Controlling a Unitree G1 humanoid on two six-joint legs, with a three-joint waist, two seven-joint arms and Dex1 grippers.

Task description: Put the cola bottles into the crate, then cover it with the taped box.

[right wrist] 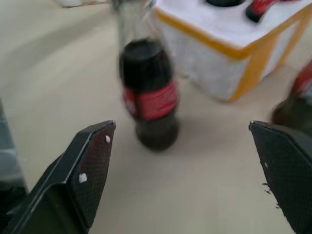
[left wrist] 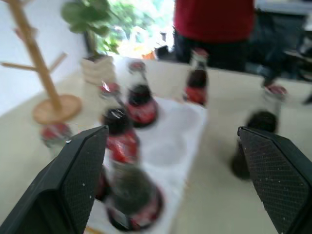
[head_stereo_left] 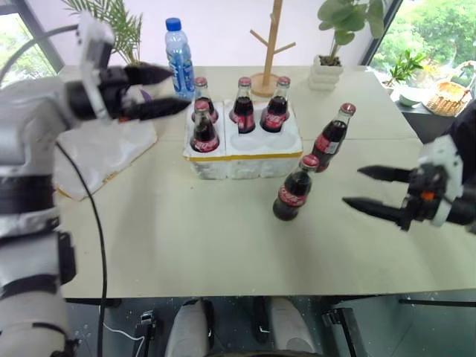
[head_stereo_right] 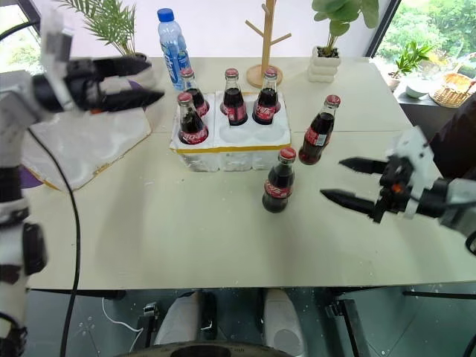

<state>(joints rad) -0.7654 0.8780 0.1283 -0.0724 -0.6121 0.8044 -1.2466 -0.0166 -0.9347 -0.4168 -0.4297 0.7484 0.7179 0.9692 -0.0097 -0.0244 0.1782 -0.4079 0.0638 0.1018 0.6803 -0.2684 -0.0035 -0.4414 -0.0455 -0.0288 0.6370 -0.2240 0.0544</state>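
While four colas (head_stereo_left: 243, 106) stand in crate (head_stereo_left: 249, 152) wells on table (head_stereo_left: 223, 230), two more (head_stereo_left: 296, 188) beside it; left gripper (head_stereo_left: 165, 91) splayed, empty, above box (head_stereo_left: 104, 152); right gripper (head_stereo_left: 366, 187) splayed, empty.

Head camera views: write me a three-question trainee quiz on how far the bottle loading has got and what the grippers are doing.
1. How many cola bottles stand in the crate, and how many on the table?
2. True or false: the right gripper is shut on a bottle.
3. Which object stands just behind the crate's far left corner? A) a mug B) the blue-capped water bottle C) a bowl

Key:
1. Four in the crate, two on the table: the near bottle in front of the crate's near right corner and the far bottle to the right of the crate.
2. False: it is open and empty, as is the left gripper.
3. B
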